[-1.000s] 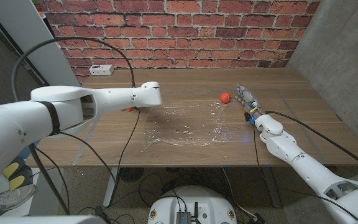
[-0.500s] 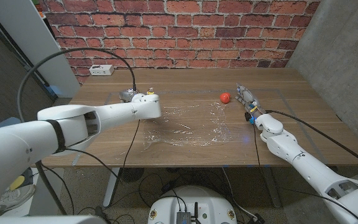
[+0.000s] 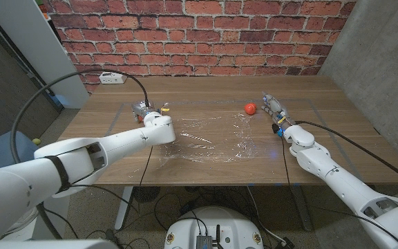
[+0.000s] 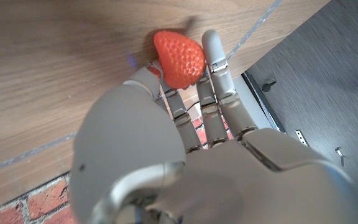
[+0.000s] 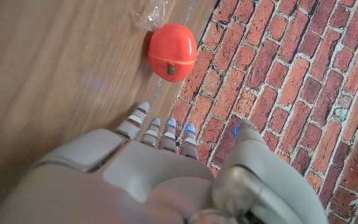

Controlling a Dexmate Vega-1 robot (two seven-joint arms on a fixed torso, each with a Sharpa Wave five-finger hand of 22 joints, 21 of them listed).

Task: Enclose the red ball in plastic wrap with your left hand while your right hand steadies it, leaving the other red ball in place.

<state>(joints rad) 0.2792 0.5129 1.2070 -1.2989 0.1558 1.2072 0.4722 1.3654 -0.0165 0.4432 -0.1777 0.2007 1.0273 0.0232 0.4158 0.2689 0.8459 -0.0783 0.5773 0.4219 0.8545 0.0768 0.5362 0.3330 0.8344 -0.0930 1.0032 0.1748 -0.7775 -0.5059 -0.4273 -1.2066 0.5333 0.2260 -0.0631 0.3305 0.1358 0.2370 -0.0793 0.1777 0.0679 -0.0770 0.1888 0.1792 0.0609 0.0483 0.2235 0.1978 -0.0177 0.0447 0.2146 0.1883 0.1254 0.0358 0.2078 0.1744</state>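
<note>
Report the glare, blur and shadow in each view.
Head view: the plastic wrap glints white against evenly lit wood. Left wrist view: the left hand is soft-focused, the strawberry-like red object sharp, its shadow alongside. Right wrist view: the red ball sharp, the right hand blurred.

On the wooden table (image 3: pixel 206 86) a sheet of clear plastic wrap (image 3: pixel 209 142) lies spread and wrinkled near the middle. A red ball (image 3: pixel 250 108) sits beyond the wrap's far right corner, on bare wood. The right hand (image 3: pixel 273 111) is just beside the ball, on its right. The left hand (image 3: pixel 146 112) is over the table at the left side of the wrap. A white power strip (image 3: pixel 112 78) lies at the far left edge, near the brick wall (image 3: pixel 199 34).
</note>
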